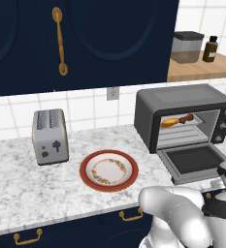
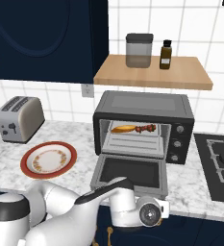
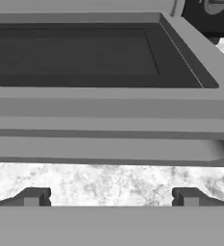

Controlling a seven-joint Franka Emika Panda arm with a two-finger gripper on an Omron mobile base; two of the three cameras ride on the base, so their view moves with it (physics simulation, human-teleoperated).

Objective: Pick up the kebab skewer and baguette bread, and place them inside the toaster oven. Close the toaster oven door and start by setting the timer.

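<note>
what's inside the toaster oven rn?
On the rack inside the toaster oven, the baguette bread and the kebab skewer lie end to end. The toaster oven door hangs open. The cavity below the rack is too dark to tell.

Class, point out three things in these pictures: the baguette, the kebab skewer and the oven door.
baguette (image 2: 122,128), right base view, middle of the loaf on the oven rack.
kebab skewer (image 2: 146,128), right base view, its meat chunks.
oven door (image 2: 131,171), right base view, the dark window of the dropped-open panel.
</note>
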